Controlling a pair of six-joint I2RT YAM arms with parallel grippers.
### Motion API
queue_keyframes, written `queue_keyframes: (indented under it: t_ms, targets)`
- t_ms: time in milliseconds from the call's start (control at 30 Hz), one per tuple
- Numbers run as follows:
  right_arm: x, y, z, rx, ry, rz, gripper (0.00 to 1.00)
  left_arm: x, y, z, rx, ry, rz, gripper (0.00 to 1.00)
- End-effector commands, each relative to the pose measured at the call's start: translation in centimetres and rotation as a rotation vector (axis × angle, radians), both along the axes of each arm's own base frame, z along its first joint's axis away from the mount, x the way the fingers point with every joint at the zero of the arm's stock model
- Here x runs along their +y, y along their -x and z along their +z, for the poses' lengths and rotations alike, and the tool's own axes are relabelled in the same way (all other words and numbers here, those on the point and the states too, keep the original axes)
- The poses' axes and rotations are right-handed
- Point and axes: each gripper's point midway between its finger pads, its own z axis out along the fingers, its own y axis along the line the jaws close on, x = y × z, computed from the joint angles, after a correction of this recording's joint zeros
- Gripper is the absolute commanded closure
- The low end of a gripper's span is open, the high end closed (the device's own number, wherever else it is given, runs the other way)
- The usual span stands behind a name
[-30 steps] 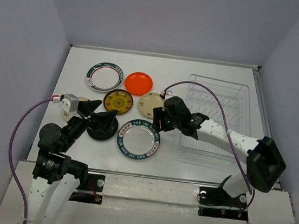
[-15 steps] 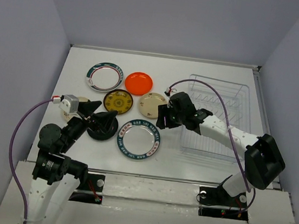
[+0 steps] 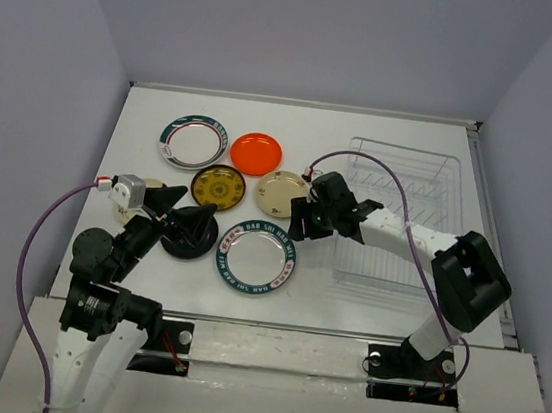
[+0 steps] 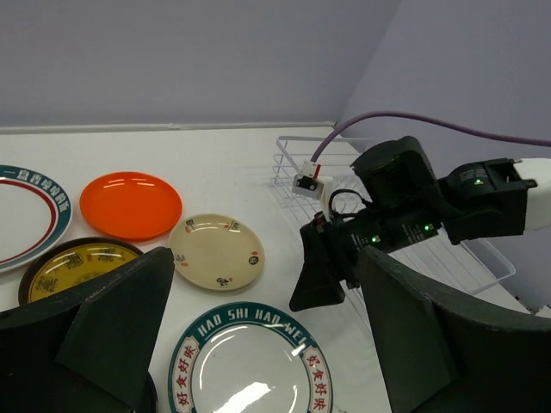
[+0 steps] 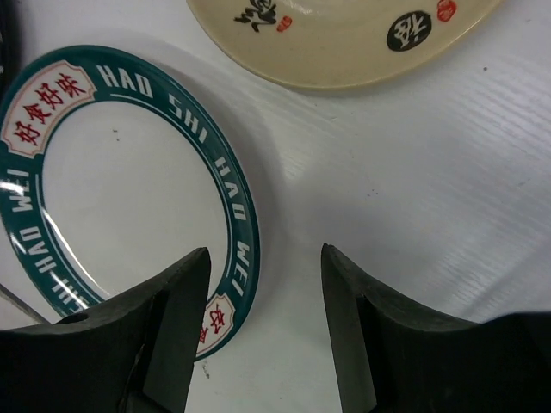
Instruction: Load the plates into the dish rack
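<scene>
Plates (image 3: 256, 152) lie flat at centre-left of the top view, all left of the rack (image 3: 431, 175). Right gripper (image 3: 300, 220) half open, empty, beside the teal plate (image 3: 256, 256); left gripper (image 3: 188, 224) wide open, empty.

left gripper (image 3: 182, 217): jaws spread wide, nothing between them, held high and level.
right gripper (image 3: 300, 220): jaws partly apart, empty, tilted downward.
right arm (image 3: 402, 244): stretched leftward.

The plates (image 3: 257, 257) lie clustered on the table (image 3: 345, 304), left of the dish rack (image 3: 401, 212) at its right side.
</scene>
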Motion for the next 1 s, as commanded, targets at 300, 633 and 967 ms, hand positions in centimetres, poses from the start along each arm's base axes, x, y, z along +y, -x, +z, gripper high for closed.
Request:
queue_keyframes:
  t_ms: [300, 633, 967]
  targets:
    - [5.1, 0.8, -4.0, 0.159, -0.114, 0.173, 0.47, -0.1, 0.5, 1.8, -0.056, 0.000, -0.011, 0.01]
    - [5.1, 0.9, -1.1, 0.095, -0.184, 0.147, 0.93, -0.1, 0.6, 2.0, -0.064, 0.003, -0.011, 0.01]
    - [-4.7, -3.1, 18.4, -0.356, -0.272, -0.126, 0.93, 0.0, 0.9, 2.3, -0.076, 0.011, -0.012, 0.01]
